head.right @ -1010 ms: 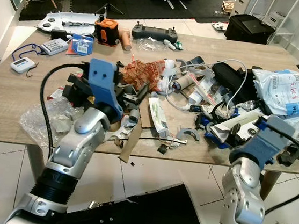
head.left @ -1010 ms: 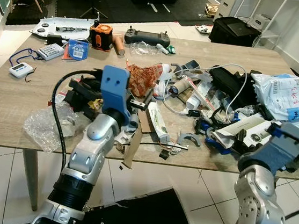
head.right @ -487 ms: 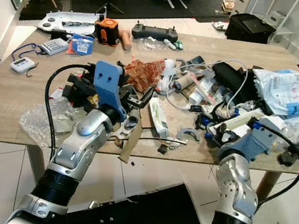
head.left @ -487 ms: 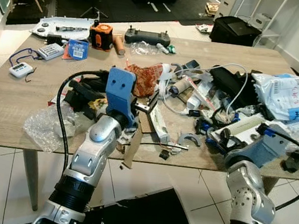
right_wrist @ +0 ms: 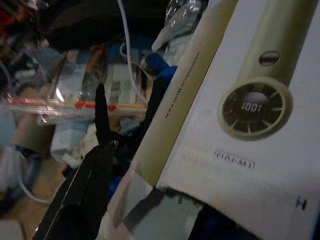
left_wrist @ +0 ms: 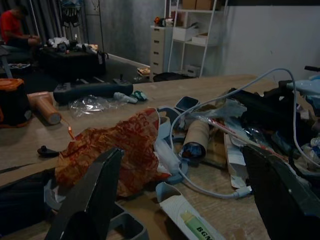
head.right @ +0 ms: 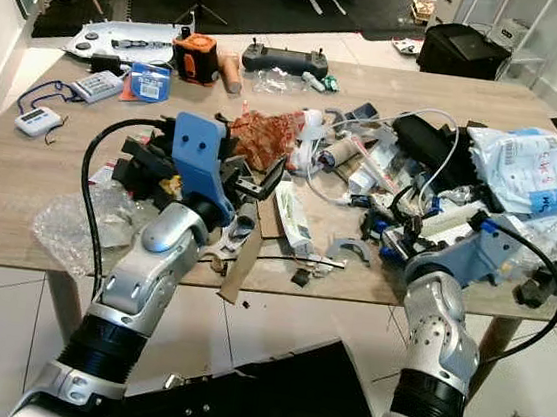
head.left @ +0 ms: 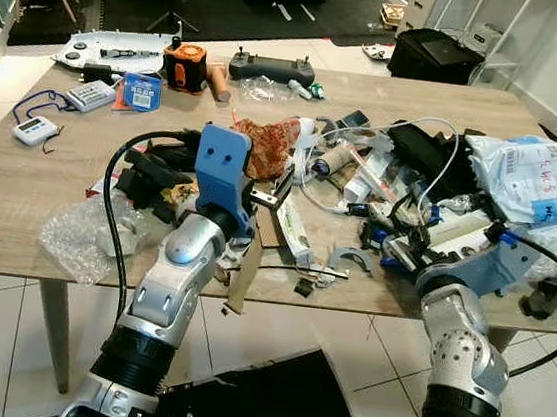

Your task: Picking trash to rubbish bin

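Right wrist view: right gripper (right_wrist: 125,115) pressed against white box (right_wrist: 220,125) in right-hand clutter, fingers parted, nothing clamped. Left gripper (left_wrist: 185,195) wide open, empty, over red wrapper (left_wrist: 115,150). Risk: white cable (head.left: 438,176) snags, drags clutter off table (head.left: 18,199). Since earlier frame right arm advanced into pile.

A long light wood-grain counter (head.left: 18,194) is carrying heavy clutter. A crumpled clear plastic bag (head.left: 79,236) is lying near its front left corner. A black handheld controller (head.left: 271,68), an orange-and-black box-shaped device (head.left: 187,65) and a small white calculator (head.left: 91,96) are sitting along the far side. A red patterned crumpled wrapper (head.left: 268,147) and a cardboard tube (head.left: 331,160) are lying mid-counter, with a white printed plastic bag (head.left: 541,183) resting at the right end.
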